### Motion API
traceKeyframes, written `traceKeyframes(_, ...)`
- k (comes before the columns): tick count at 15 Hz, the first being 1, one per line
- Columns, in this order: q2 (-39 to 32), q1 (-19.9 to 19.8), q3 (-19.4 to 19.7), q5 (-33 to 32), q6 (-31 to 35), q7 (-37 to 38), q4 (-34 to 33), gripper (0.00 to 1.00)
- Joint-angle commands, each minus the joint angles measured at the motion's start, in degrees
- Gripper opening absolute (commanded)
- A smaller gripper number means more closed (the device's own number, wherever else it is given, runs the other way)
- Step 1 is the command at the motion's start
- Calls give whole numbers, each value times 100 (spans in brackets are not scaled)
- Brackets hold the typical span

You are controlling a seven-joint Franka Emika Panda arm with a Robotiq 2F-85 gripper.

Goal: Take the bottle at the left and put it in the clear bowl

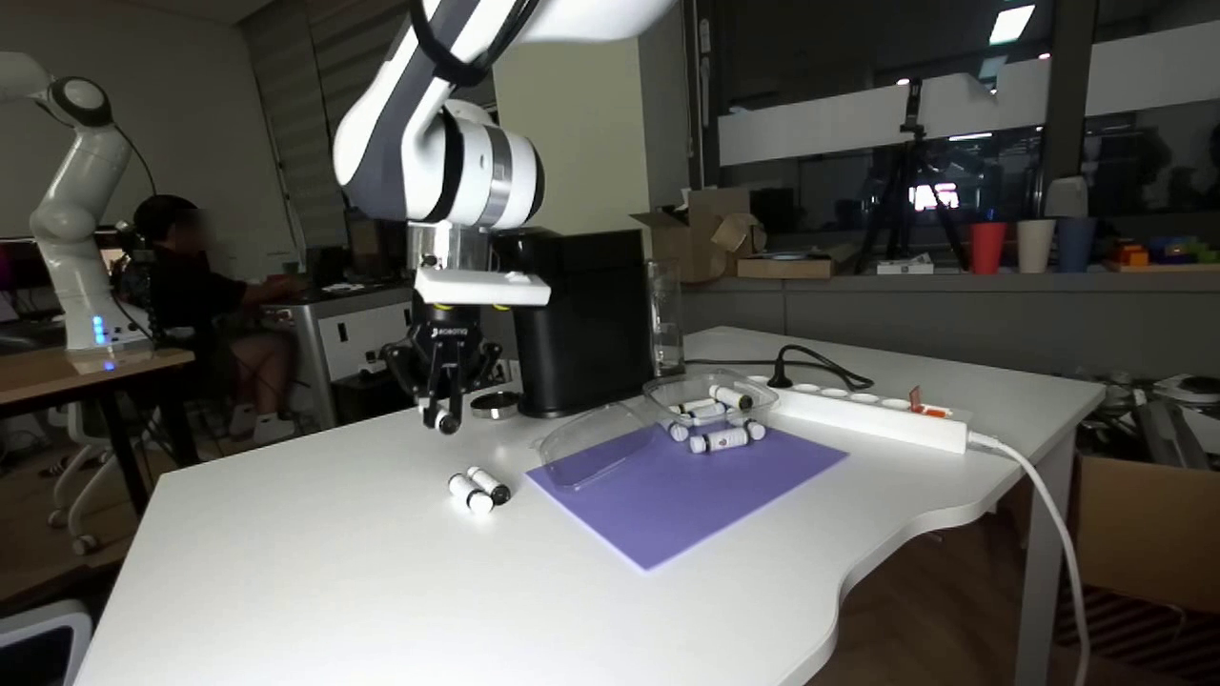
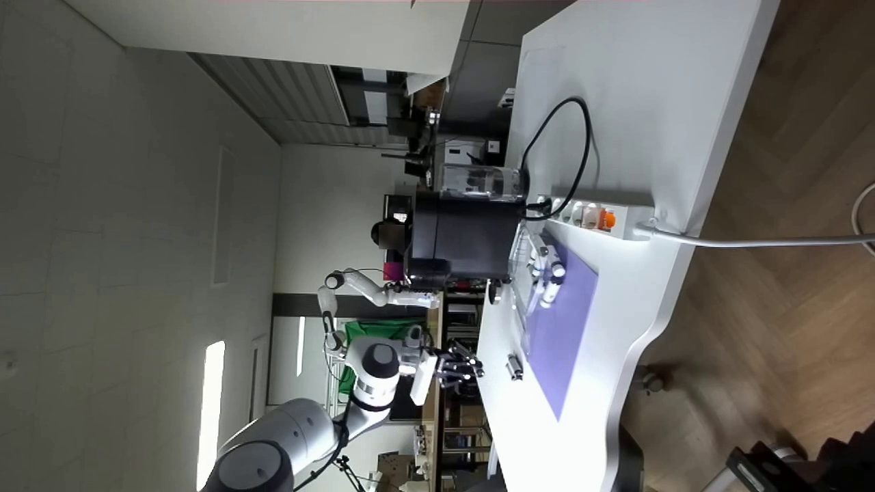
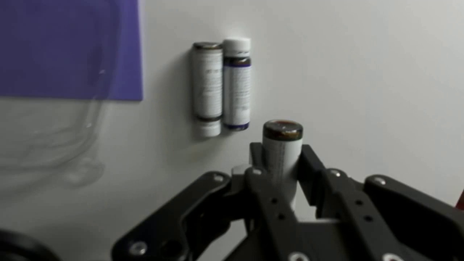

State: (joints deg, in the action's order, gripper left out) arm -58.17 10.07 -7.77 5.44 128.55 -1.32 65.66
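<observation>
My gripper (image 1: 441, 405) is shut on a small white-labelled bottle (image 3: 282, 159) with a dark glass end, and holds it above the white table. The held bottle also shows in an exterior view (image 1: 445, 421). Two similar bottles lie side by side on the table, one with a dark end (image 3: 208, 83) and one with a purple-edged label (image 3: 237, 90). The clear bowl (image 1: 675, 388) stands at the back of a purple sheet, away from the gripper. Several bottles lie in or against it; I cannot tell if the front ones (image 1: 721, 439) are inside.
A clear open lid (image 1: 591, 457) lies beside the bowl, partly on the purple sheet (image 1: 667, 524). A tall black machine (image 1: 591, 319) stands close behind the gripper, with a round metal dish (image 1: 495, 405) by it. A white power strip (image 1: 867, 419) with a cable lies beyond the bowl.
</observation>
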Motion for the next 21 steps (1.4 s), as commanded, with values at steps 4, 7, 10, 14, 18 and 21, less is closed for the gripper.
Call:
traceKeyframes(4, 1159, -522, 692, -269, 108, 341, 949, 7)
traceKeyframes(7, 1565, -755, 861, -234, 257, 440, 1600, 7)
traceKeyframes(10, 1942, -874, 960, -217, 567, 567, 2337, 7)
traceKeyframes(14, 2265, -897, 1069, -266, 1216, 675, 3176, 7)
traceKeyframes(18, 2227, -958, 1178, -263, 1636, 740, 3616, 7)
traceKeyframes(21, 2078, -1119, 1190, -194, 1777, 624, 3714, 7)
